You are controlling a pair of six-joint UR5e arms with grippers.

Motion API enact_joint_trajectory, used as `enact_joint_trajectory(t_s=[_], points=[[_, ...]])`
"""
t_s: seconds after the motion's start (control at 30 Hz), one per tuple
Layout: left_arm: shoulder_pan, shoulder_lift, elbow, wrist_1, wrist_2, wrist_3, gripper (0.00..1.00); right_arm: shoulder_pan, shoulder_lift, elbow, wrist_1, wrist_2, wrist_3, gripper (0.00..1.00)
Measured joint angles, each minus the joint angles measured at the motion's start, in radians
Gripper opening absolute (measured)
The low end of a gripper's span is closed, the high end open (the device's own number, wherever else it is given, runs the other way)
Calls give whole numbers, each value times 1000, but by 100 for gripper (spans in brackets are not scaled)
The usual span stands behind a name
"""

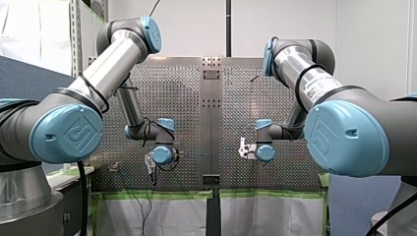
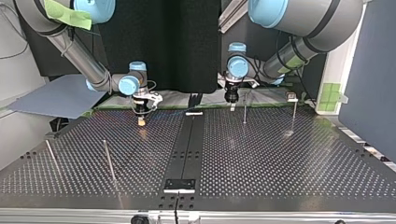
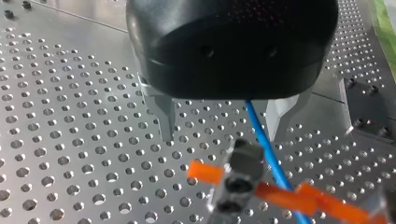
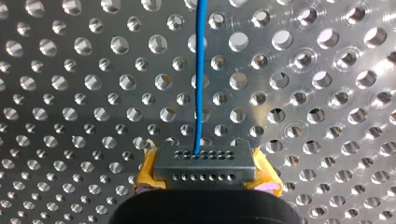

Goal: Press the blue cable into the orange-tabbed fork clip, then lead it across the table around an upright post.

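Observation:
The blue cable [image 3: 259, 135] passes between the metal fingers [image 3: 164, 119] of my left gripper [image 3: 222, 137], nearer one of them and not pinched; that gripper is open. Just ahead of it stands the fork clip [image 3: 239, 175] with orange tabs [image 3: 205, 171], and the cable runs down past the clip. In the right wrist view the cable [image 4: 201, 70] leaves a grey perforated end block [image 4: 205, 161] clamped between the yellow pads [image 4: 145, 173] of my right gripper [image 4: 205, 171]. In the top view my left gripper [image 2: 232, 101] is right of the centre strip and my right gripper [image 2: 141, 116] left of it.
Thin upright posts stand on the perforated table: two near my left gripper [image 2: 244, 110] [image 2: 294, 113] and two towards the near edge at the top view's left [image 2: 109, 161] [image 2: 51, 156]. A dark centre strip [image 2: 187, 149] divides the plate. Green tape lines the far edge.

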Motion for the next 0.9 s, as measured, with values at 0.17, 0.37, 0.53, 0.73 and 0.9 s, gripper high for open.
enact_joint_trajectory(t_s=[0.17, 0.37, 0.53, 0.73, 0.9], points=[[0, 0, 0, 0, -4, 4, 54, 0, 0, 0, 0, 0, 0, 0], [0, 0, 0, 24, 19, 12, 10, 0, 0, 1, 0, 0, 0, 0], [0, 0, 0, 41, 37, 15, 0, 0, 0, 0, 0, 0, 0, 0], [1, 0, 0, 42, 50, 16, 0, 0, 0, 1, 0, 0, 0, 0], [2, 0, 0, 42, 47, 16, 0, 0, 0, 0, 0, 0, 0, 0]])
